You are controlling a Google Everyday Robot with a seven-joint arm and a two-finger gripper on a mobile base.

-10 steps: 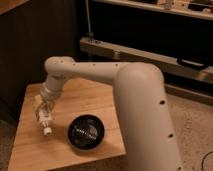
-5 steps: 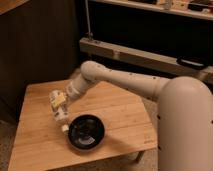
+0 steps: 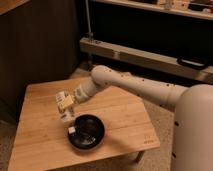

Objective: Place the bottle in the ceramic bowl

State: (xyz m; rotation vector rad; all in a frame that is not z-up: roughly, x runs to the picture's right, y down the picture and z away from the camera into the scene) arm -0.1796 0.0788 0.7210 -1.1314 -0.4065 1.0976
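The ceramic bowl (image 3: 88, 133) is round, glossy and black, and sits on the wooden table (image 3: 40, 130) near its front middle. My gripper (image 3: 63, 103) hangs just above and left of the bowl, shut on the bottle (image 3: 67, 117). The bottle is small and clear with a pale label. It points downward, and its white cap (image 3: 71, 130) is at the bowl's left rim. The white arm (image 3: 130, 87) reaches in from the right.
The small wooden table has edges close on all sides. A dark cabinet wall (image 3: 40, 45) stands behind it. A low metal rail and shelf (image 3: 150, 57) run along the back right. My white body (image 3: 195, 135) fills the right side.
The gripper with the bottle has moved a little right, so the bottle's cap has come to the bowl's left rim. The bowl has not moved.
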